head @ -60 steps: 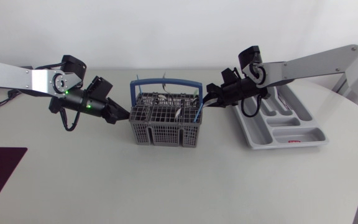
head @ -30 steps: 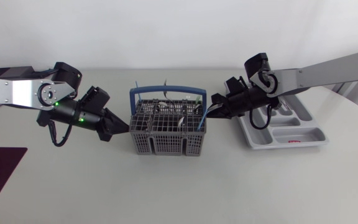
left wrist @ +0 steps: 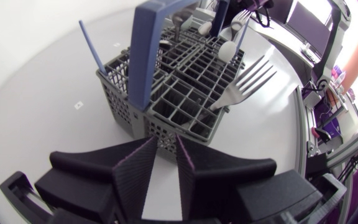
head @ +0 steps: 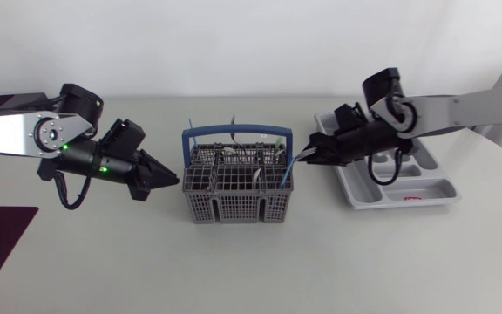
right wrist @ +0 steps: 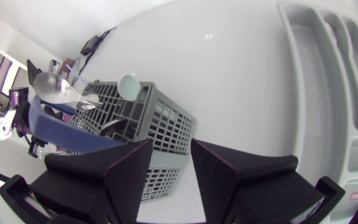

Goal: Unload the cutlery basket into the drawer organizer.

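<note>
The cutlery basket sits mid-counter, long side running left to right, between the two arms. The left tool points at its left end, fingers a narrow slit apart and holding nothing. The right tool is just beside the right end, fingers well apart and also empty. The cutlery stands upright, a fork leaning outward, so any lift goes up past the blue handle. The drawer organizer lies to the right, under the right arm, so I'd judge that arm better placed.
</note>
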